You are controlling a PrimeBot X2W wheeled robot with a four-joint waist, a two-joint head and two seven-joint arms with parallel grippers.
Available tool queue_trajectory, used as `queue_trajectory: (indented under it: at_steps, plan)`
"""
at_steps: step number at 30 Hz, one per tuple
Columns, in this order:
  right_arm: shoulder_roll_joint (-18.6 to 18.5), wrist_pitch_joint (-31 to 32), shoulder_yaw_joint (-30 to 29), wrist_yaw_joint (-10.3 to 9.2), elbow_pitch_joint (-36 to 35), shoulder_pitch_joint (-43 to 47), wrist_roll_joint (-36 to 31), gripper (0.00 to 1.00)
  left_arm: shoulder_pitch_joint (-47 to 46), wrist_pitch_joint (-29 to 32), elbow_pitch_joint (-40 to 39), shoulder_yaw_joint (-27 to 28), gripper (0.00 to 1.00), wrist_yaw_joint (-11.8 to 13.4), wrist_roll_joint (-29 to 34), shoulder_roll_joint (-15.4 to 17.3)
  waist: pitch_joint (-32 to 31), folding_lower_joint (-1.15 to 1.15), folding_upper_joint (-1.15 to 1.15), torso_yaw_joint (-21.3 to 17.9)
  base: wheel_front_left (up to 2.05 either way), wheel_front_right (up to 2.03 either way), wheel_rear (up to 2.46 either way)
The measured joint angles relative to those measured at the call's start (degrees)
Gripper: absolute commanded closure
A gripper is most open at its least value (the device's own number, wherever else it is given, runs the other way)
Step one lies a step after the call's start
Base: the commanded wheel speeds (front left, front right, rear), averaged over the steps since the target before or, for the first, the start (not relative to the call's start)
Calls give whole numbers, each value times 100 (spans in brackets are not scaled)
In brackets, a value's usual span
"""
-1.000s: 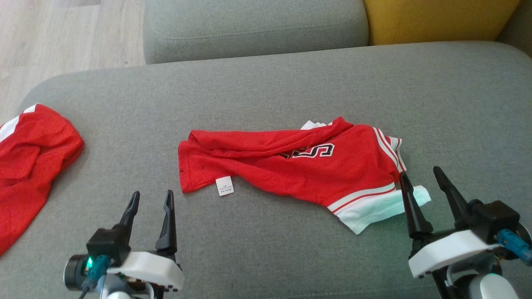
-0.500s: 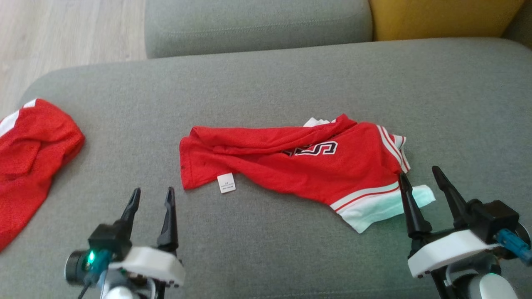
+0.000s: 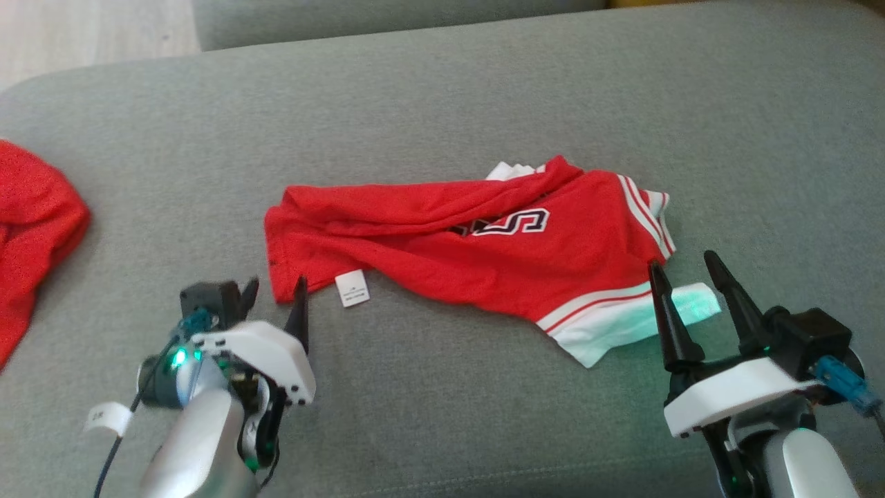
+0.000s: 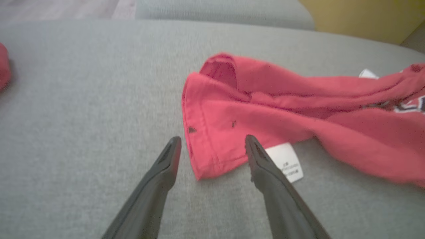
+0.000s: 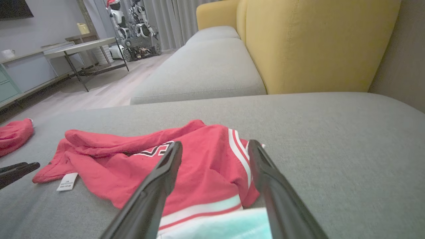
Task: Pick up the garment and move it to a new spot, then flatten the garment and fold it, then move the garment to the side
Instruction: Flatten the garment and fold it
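we note long, dark, tapering fingers (image 3: 667,318) on each arm.
left end effector (image 3: 276,283): white housing (image 3: 266,349) with small dark holes along its edge, black block (image 3: 207,297) behind, green light (image 3: 178,357), teal connector (image 3: 196,321), thin dark cable (image 3: 114,443) with a white tag (image 3: 107,417), silvery forearm (image 3: 200,443).
right end effector (image 3: 680,260): matching white shell (image 3: 726,398), black mount (image 3: 809,339), blue plug (image 3: 840,387), pale grey wrist (image 3: 805,463).

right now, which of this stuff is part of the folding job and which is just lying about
In the job: red jersey; left end effector; right end effector, both open.
Lying about: other red garment; yellow cushion; side table.
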Motion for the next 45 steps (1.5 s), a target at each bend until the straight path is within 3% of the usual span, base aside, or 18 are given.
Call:
queue_trajectory:
  at_steps: [6,7,8,9,19,28,29,30,38,45]
  plan:
    - [31,-16,-37,0,171,2,26,0,-173,60,628,18,0,-105,-230,-107,100,0,0,-150,0,0,0]
    - [37,-16,-53,1,190,4,56,0,-234,45,690,23,29,-141,-229,-108,107,0,0,-163,0,0,0]
    - [37,-16,-53,1,190,4,56,0,-234,45,690,23,71,-141,-229,-108,107,0,0,-163,0,0,0]
    - [47,-16,-81,1,216,5,57,0,-286,34,747,30,100,-153,-230,-107,114,0,0,-175,0,0,0]
    - [63,55,-535,1,698,62,66,0,-371,-293,1085,34,100,-252,-288,-110,89,0,0,-232,0,0,0]
    - [73,22,-433,1,1553,-144,293,0,-483,-498,1195,-22,100,-301,-287,-138,159,0,0,-94,0,0,0]
    - [73,-1,-424,1,1601,-210,307,56,-486,-530,1209,-23,100,-304,-287,-138,161,0,0,-79,0,0,0]
    - [70,-13,-413,1,1623,-264,338,100,-486,-571,1215,-23,100,-304,-287,-138,160,0,0,-65,0,0,0]
    - [-100,-183,-357,0,1363,-319,552,100,-484,-910,823,24,100,-287,-287,-109,79,0,0,17,0,0,0]
    - [-425,-265,-588,1,-7,-585,555,100,-437,-990,-911,221,100,-73,-200,196,-93,0,0,60,0,0,0]
